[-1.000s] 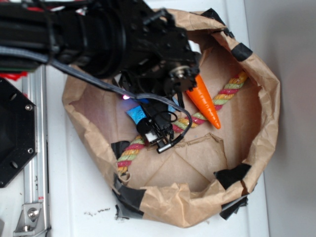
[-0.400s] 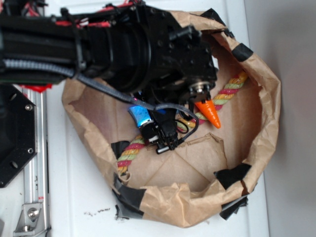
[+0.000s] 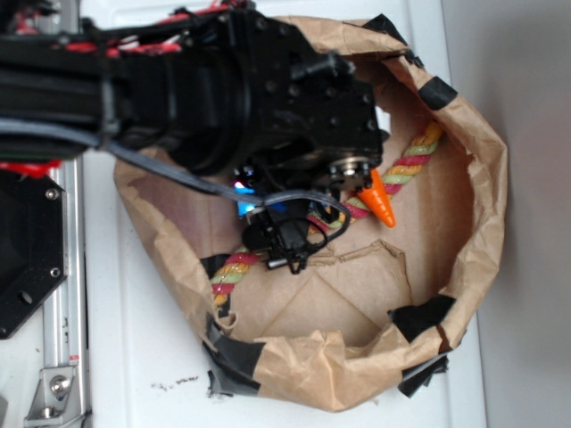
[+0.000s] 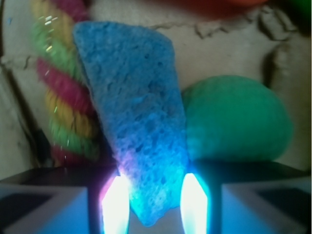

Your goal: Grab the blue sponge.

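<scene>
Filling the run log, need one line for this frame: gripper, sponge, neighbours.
gripper: shut on blue sponge | neighbours: green ball right, multicolour rope left | site: paper bag

In the wrist view, the sponge [image 4: 139,126] sits between the rope [image 4: 61,92] on its left and the ball [image 4: 236,122] on its right.

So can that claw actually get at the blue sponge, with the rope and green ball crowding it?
Probably yes: the blue sponge already sits between the gripper's fingers, with the rope and green ball off to either side.
</scene>
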### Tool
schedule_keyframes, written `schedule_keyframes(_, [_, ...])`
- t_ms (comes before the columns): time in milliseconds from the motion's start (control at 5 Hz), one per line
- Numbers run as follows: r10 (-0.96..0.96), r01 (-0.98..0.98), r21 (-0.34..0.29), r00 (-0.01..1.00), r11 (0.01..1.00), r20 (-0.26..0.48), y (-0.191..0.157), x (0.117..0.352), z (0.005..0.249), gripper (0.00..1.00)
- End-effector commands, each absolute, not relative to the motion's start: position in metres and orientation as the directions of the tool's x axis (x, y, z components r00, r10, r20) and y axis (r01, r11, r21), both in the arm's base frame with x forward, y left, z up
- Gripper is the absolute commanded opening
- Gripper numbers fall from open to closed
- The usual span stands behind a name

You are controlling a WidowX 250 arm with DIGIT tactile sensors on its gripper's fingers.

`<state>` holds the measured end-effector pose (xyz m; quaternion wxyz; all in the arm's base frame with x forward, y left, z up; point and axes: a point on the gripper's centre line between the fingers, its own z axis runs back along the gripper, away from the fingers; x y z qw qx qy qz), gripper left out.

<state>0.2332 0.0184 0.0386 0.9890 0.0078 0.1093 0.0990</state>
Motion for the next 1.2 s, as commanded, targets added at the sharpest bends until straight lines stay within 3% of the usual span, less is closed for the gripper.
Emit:
schedule_keyframes(0, [0.109,-0.108,0.025,0.993,0.994,-0.052,0.009,0.217,0.102,0.0])
schedule_keyframes(200, [0.077,-0.077,-0.004,0.997,0.997,-0.007,0.007,0.216,0.129,0.0])
schedule_keyframes(400, [0.071,-0.071,0.009,0.997,0.997,-0.018,0.009,0.218,0.131,0.0])
schedule_keyframes(600, [0.109,-0.109,-0.004,0.993,0.994,-0.048,0.02,0.219,0.107,1.0])
schedule_keyframes(800, [0.26,-0.26,0.01,0.963,0.966,-0.07,0.027,0.208,0.074,1.0])
schedule_keyframes(1000, [0.203,-0.21,-0.05,0.973,0.976,-0.111,0.03,0.206,0.048,1.0])
